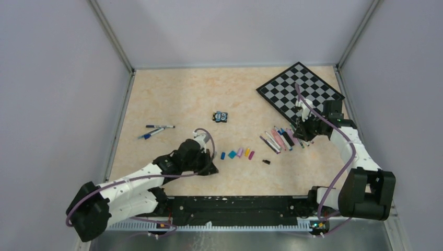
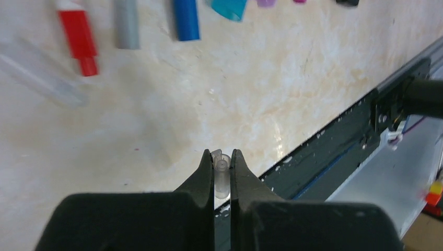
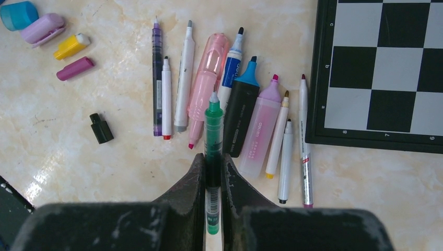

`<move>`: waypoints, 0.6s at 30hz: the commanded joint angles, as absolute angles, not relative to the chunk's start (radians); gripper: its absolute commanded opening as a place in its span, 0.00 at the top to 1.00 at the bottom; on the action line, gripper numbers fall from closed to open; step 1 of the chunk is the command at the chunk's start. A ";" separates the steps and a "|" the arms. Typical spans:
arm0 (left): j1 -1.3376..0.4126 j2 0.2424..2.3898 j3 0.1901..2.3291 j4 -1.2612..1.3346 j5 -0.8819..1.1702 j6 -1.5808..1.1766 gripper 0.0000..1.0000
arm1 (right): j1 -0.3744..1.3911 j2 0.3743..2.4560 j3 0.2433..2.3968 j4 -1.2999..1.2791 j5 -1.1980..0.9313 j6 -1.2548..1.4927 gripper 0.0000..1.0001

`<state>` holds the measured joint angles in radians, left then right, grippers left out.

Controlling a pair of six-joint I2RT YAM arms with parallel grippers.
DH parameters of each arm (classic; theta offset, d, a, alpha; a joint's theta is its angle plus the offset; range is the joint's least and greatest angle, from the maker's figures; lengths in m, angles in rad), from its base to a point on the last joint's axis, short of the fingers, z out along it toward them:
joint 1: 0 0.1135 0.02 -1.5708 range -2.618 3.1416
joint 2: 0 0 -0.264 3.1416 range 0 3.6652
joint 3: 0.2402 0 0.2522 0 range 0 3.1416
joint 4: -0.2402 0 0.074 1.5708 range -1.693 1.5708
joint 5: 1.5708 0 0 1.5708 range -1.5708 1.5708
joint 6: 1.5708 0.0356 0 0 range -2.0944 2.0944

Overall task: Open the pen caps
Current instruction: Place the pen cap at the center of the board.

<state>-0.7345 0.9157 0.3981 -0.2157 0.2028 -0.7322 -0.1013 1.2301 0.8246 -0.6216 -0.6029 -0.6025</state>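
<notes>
- Lying ahead and to the right of our right gripper (image 3: 212, 159), we see the chessboard (image 3: 381, 68).
- We clench that gripper on a green pen (image 3: 213, 125); the other pens (image 3: 259, 128) fan out just beyond its fingertips.
- Our left gripper (image 2: 222, 155) pinches a clear cap (image 2: 221, 166); loose caps (image 2: 186, 21) lie ahead.

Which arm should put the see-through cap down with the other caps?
Left. The left gripper pinches the clear cap, and the loose caps lie just ahead of it. The right gripper is shut on the green pen, over by the other pens.
</notes>
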 commanded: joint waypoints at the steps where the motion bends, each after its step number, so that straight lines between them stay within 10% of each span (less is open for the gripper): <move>1: -0.876 1.032 0.511 -0.107 0.156 -0.685 1.00 | -0.110 1.236 0.817 -0.608 -0.597 -0.611 1.00; 18: -1.094 1.559 0.867 0.071 0.159 -0.611 1.00 | -0.110 1.257 0.827 -0.596 -0.502 -0.599 1.00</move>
